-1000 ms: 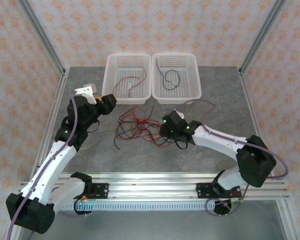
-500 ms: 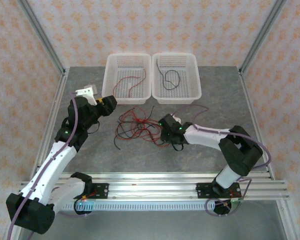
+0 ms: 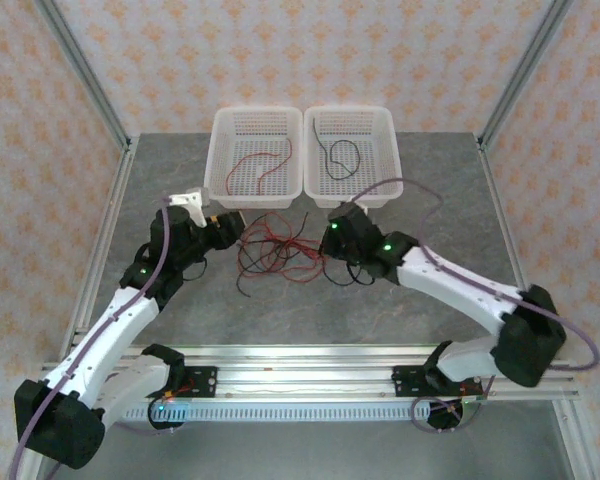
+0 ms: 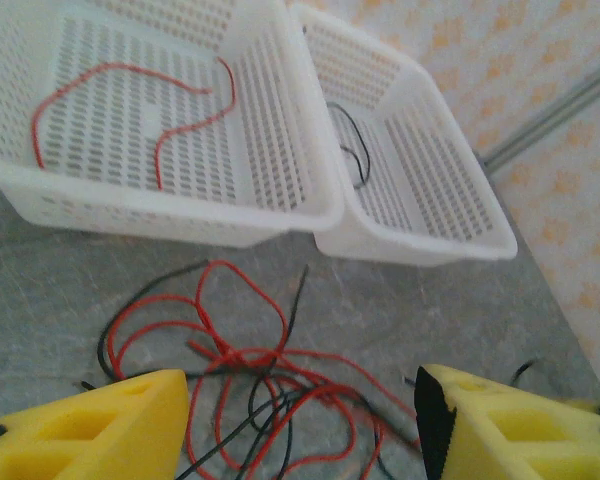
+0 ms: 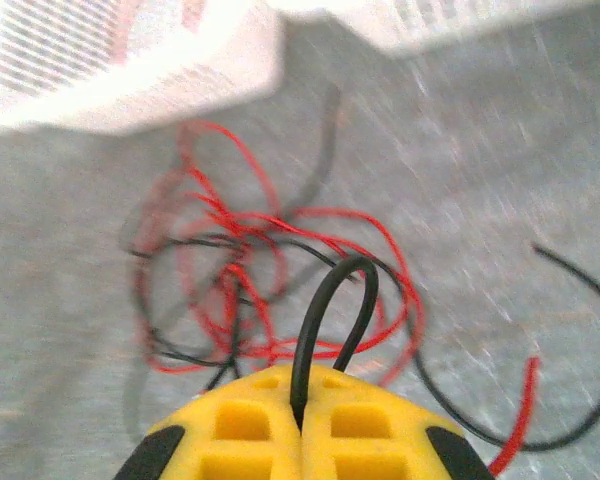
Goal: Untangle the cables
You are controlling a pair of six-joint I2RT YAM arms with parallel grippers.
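The cables (image 3: 280, 255) lie as a tangle of thin red and black strands on the grey table, just in front of the two baskets. My right gripper (image 3: 330, 240) is at the tangle's right edge. In the right wrist view it (image 5: 300, 420) is shut on one black cable (image 5: 342, 290), which arches out of the closed yellow fingers above the red strands (image 5: 250, 290). At the tangle's left edge my left gripper (image 3: 232, 230) is open. Its yellow fingers (image 4: 100, 430) straddle the tangle (image 4: 260, 370) without touching it.
Two white perforated baskets stand behind the tangle. The left basket (image 3: 255, 200) holds a red cable (image 3: 260, 165), and the right basket (image 3: 355, 198) holds a black one (image 3: 338, 158). Both baskets appear in the left wrist view (image 4: 160, 215) (image 4: 410, 245). An aluminium rail (image 3: 300, 372) runs along the near edge.
My right gripper has shut on a black cable and moved back toward the baskets with it. The left arm has swung right, closer to the tangle, still open.
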